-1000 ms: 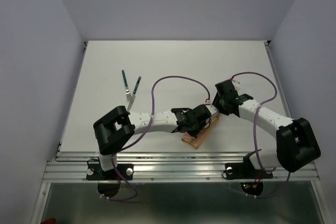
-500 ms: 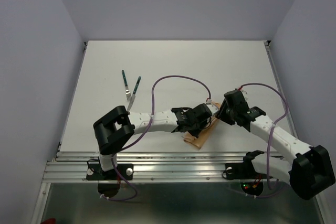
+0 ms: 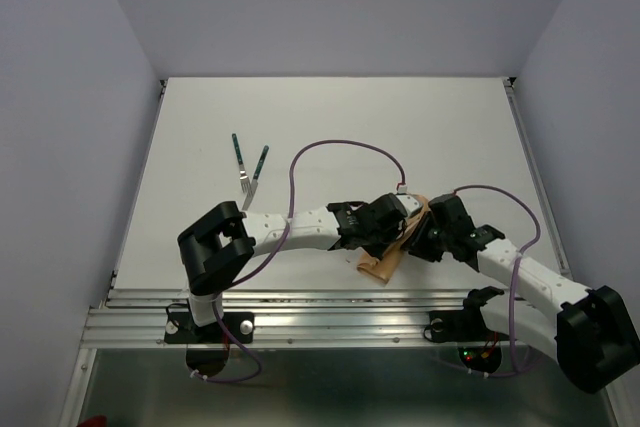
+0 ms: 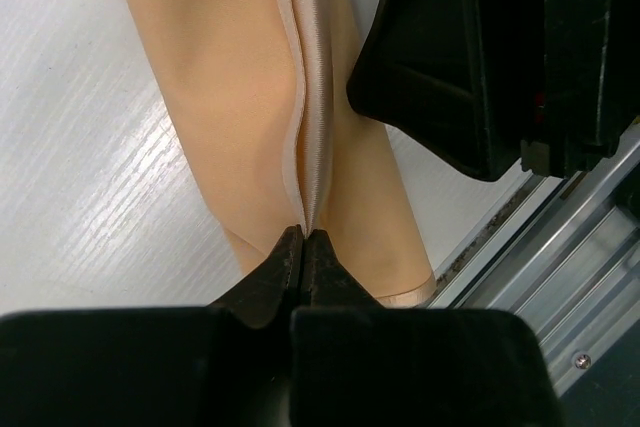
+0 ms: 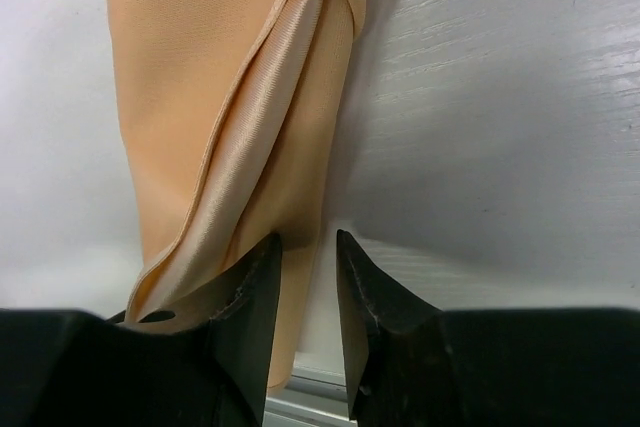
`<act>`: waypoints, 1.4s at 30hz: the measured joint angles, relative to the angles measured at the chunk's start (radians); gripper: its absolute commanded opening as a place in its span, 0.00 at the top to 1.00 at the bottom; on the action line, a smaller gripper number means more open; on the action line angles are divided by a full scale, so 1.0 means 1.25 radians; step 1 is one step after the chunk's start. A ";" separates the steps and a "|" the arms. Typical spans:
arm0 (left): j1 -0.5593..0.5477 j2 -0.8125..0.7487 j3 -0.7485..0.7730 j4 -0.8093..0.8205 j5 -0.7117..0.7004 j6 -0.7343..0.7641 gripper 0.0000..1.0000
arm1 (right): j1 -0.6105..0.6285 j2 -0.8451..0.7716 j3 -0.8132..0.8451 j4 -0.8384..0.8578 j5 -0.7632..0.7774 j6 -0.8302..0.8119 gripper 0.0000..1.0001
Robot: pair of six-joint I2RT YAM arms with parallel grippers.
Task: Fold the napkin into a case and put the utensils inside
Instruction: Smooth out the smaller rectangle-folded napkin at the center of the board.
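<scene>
Napkin (image 3: 380, 267): folded into a narrow peach strip, lying at the near edge of the bench (image 3: 330, 117), between the two hands.
Left hand (image 4: 303, 237): tips pressed together, pinching a raised satin ridge along the strip's middle.
Right hand (image 5: 308, 247): tips a narrow gap apart, astride the strip's edge; no pinch visible.
Utensils (image 3: 248, 167): two green-handled pieces converging in a V, well apart from the napkin, far left.

White table top (image 3: 330, 117), matte, faint wood-like grain up close. Pale lavender-grey walls (image 3: 330, 7) on three sides. Ribbed aluminium rail (image 3: 340, 312) along the near edge (one screw (image 4: 581, 360) shows in a lower channel, left wrist view). Small red scrap (image 3: 92, 420), bottom-left corner below the rail; cannot tell what.
</scene>
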 measured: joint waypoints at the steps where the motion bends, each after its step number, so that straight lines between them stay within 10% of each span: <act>1: 0.000 0.000 0.001 0.000 0.001 0.000 1.00 | 0.000 0.000 -0.003 0.005 -0.004 0.001 0.69; 20: 0.000 0.020 0.013 -0.006 0.036 -0.002 1.00 | 0.000 0.019 -0.041 0.064 -0.035 0.024 0.94; 37: -0.002 0.070 0.043 0.003 0.076 -0.029 1.00 | 0.005 0.019 -0.042 0.066 -0.032 0.042 0.93; 42: -0.002 0.075 0.043 0.014 0.077 -0.034 1.00 | 0.005 0.016 -0.042 0.064 -0.023 0.056 0.75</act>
